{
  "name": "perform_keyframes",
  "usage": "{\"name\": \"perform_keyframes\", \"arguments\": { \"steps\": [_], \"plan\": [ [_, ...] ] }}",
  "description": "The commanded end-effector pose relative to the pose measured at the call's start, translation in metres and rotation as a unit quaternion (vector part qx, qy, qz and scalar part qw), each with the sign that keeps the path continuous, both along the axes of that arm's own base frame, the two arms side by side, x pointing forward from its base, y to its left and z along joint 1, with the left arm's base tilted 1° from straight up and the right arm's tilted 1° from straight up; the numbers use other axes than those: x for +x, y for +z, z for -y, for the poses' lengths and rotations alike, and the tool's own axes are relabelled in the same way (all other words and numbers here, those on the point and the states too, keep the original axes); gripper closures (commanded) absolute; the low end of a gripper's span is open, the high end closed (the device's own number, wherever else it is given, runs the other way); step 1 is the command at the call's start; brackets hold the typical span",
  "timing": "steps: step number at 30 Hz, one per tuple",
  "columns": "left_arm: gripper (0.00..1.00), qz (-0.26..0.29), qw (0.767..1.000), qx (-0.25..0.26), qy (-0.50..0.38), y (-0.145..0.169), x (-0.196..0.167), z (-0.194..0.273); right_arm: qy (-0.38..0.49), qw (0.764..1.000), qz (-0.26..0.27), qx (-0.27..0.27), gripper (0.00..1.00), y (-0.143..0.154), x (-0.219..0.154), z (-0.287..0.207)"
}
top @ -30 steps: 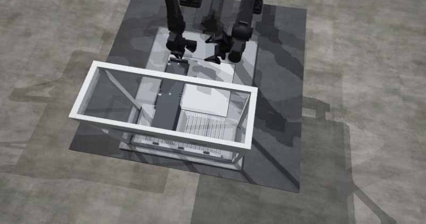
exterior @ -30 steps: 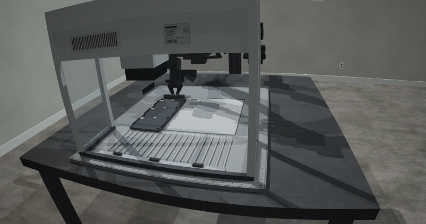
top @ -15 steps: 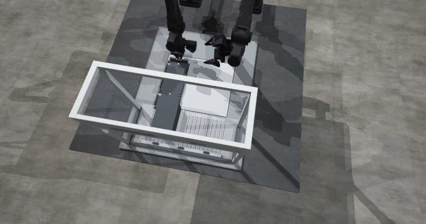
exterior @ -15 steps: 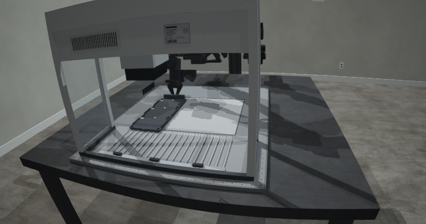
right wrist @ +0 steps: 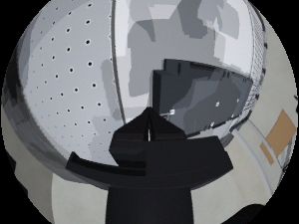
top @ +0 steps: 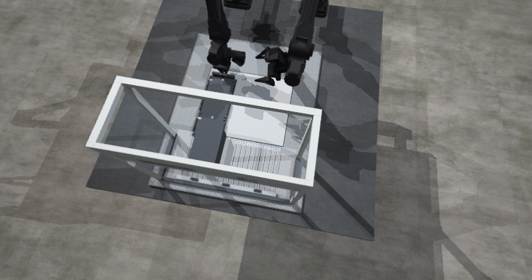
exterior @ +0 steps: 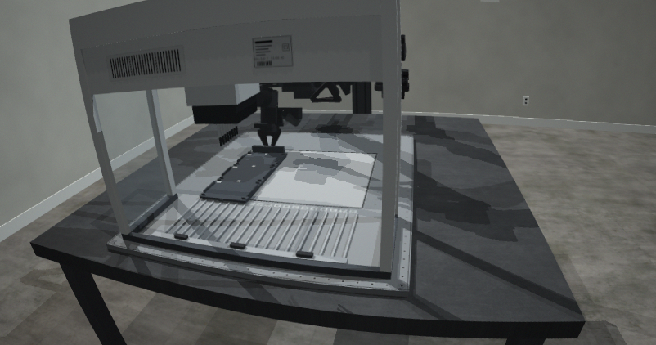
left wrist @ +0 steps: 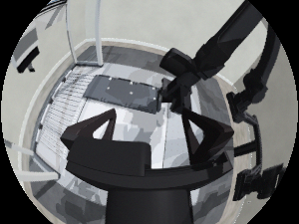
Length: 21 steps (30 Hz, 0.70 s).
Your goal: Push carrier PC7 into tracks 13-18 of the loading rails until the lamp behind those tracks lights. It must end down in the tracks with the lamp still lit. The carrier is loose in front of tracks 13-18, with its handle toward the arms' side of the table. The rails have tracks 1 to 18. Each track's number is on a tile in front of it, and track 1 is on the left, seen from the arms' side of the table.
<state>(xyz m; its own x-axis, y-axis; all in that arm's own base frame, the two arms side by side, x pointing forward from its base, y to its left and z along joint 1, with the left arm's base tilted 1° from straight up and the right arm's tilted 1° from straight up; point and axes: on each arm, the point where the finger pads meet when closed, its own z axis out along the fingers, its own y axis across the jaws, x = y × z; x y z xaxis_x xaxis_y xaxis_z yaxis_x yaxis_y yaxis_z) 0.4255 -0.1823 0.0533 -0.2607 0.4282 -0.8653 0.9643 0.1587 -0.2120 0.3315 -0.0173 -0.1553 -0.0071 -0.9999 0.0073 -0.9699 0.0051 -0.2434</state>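
Carrier PC7 (top: 209,138) (exterior: 245,175) (left wrist: 120,93) (right wrist: 199,96) lies before the loading rails (top: 257,160) (exterior: 275,227) (left wrist: 57,115) (right wrist: 258,44), push still to be made, its lamp out of my sight; a plain grey wall (exterior: 527,44) stands well beyond the rails; the dark, shadow-streaked table (top: 349,73) (exterior: 459,159) spreads around them; on their arms' side, my left gripper (top: 256,68) (exterior: 326,96) (left wrist: 149,112) hangs wide open; my right gripper (top: 223,71) (exterior: 268,143) (left wrist: 160,102) (right wrist: 149,111), closed on nothing, sits by the handle (top: 223,75) (exterior: 268,149) (left wrist: 159,101) (right wrist: 156,94).

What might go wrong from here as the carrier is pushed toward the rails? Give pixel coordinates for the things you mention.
The right end effector (top: 222,71) (exterior: 269,144) (right wrist: 149,111) is shut at the handle end of the carrier (top: 211,131) (exterior: 245,175) (left wrist: 122,93) (right wrist: 209,94) without gripping it, so a push might skew it. Its front edge might also miss the intended tracks of the rails (top: 257,158) (exterior: 275,227) (left wrist: 59,115).
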Motion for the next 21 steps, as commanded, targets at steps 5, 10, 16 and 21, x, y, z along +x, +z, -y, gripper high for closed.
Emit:
{"name": "perform_keyframes", "arguments": {
  "steps": [5, 10, 16, 21],
  "plan": [
    [0.00, 0.004, 1.000, -0.005, 0.021, 0.004, 0.022, -0.001, 0.001, 0.999, 0.054, 0.001, 1.00, 0.004, 0.072, -0.004],
    [0.00, 0.004, 1.000, -0.005, 0.021, 0.004, 0.022, -0.001, 0.001, 0.999, 0.054, 0.001, 1.00, 0.004, 0.072, -0.004],
    [0.00, 0.004, 1.000, -0.005, 0.021, 0.004, 0.022, -0.001, 0.001, 0.998, 0.064, 0.001, 1.00, 0.010, 0.067, -0.004],
    [0.00, 0.004, 1.000, -0.005, 0.021, 0.004, 0.022, -0.001, 0.001, 0.998, 0.059, -0.001, 1.00, 0.008, 0.055, 0.000]
  ]
}}
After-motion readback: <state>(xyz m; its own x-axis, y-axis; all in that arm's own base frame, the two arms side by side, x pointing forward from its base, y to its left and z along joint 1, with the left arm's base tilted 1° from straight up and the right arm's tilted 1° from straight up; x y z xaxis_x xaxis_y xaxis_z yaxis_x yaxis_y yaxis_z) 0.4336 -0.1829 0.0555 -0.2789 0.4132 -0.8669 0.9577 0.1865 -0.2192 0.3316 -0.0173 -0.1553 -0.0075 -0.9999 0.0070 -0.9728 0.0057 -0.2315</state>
